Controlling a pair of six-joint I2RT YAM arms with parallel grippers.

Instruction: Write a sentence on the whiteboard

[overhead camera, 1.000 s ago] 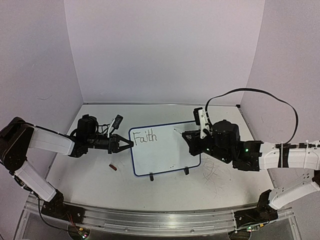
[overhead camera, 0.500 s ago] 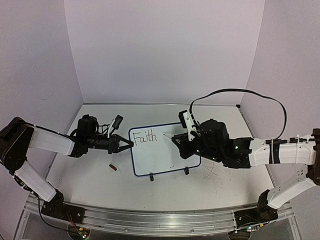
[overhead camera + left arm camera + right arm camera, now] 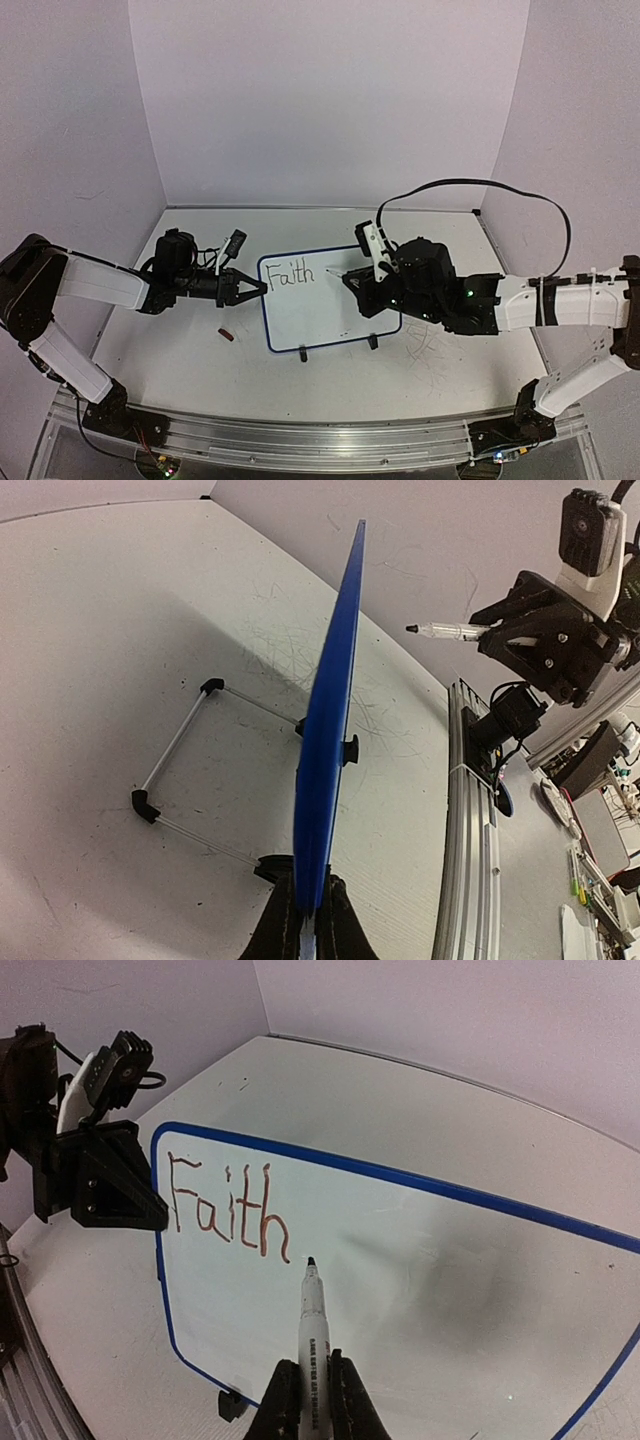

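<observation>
One word of the sentence (image 3: 228, 1210), "Faith", stands at the far left corner of the whiteboard (image 3: 330, 300), which is propped on the tabletop (image 3: 170, 370) between the two arms. The left hand (image 3: 262, 288) is clamped on the board's left rim. The right hand (image 3: 312, 1400) is closed narrowly around a marker (image 3: 311, 1330), whose tip is just right of the "h". White board lies open to the right of the word and nearer than it, out to the blue rim.

Only the left wrist view shows the board edge-on, with a gap between the marker tip and the board's face. It also shows a wire brace (image 3: 175, 750) on the side away from the marker. Only the top view shows walls closing the tabletop on the left, right and far sides.
</observation>
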